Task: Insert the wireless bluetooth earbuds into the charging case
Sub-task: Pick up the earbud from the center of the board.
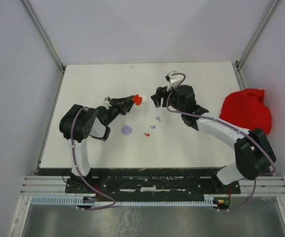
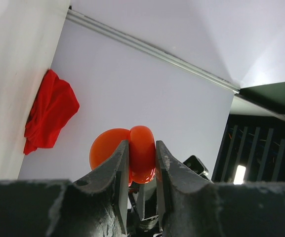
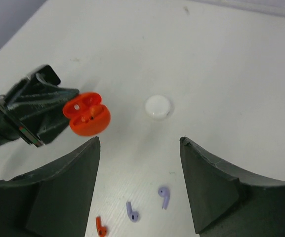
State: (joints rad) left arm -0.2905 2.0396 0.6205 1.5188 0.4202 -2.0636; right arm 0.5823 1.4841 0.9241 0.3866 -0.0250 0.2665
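My left gripper (image 1: 131, 102) is shut on an open red charging case (image 1: 138, 100) and holds it above the table; the case fills the space between the jaws in the left wrist view (image 2: 141, 160). The right wrist view shows the case (image 3: 86, 114) with its lid up. My right gripper (image 1: 156, 97) is open and empty, just right of the case. Below it lie two purple earbuds (image 3: 132, 212) (image 3: 164, 196) and one red earbud (image 3: 100, 227). From above these show as purple earbuds (image 1: 157, 118) (image 1: 152, 127) and a red earbud (image 1: 146, 134). No white earbuds show.
A white round case (image 3: 158, 106) lies on the table beyond the earbuds. A purple round case (image 1: 127, 130) lies near the left arm. A crumpled red cloth (image 1: 246, 111) sits at the table's right edge. White walls stand on three sides.
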